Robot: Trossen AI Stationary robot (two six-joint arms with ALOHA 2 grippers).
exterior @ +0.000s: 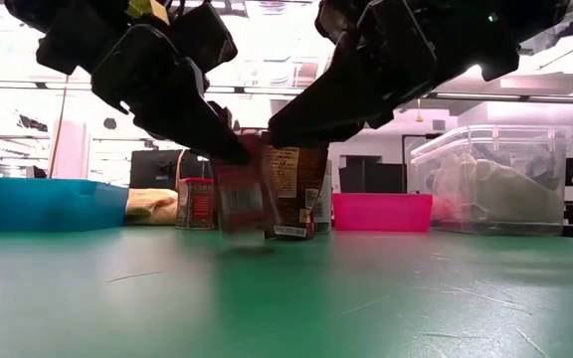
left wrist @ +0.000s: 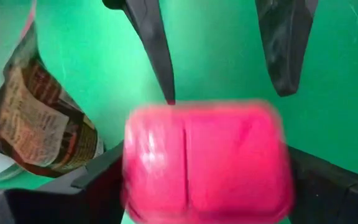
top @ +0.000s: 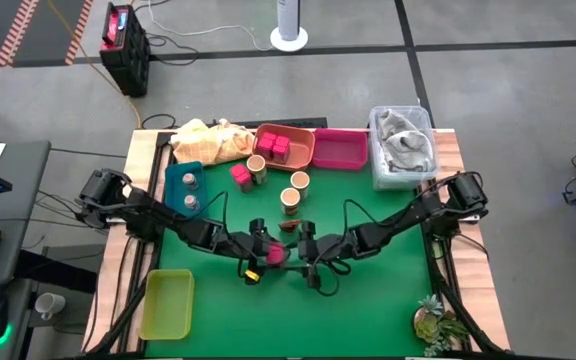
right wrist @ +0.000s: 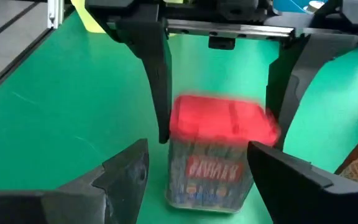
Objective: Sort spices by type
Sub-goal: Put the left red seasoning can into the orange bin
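Red-lidded spice box (right wrist: 213,158) hangs over mid-mat, near the wooden jars (top: 291,199). Left gripper (right wrist: 219,134) fingers hold it; right gripper (top: 306,247) beside it, fingers apart, empty. Looks light, rigid, slick: grab the flat sides.

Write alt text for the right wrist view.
A red-lidded spice box hangs above the green mat, the left gripper holding it from the far side. The right gripper's own dark fingers flank the box in the foreground.
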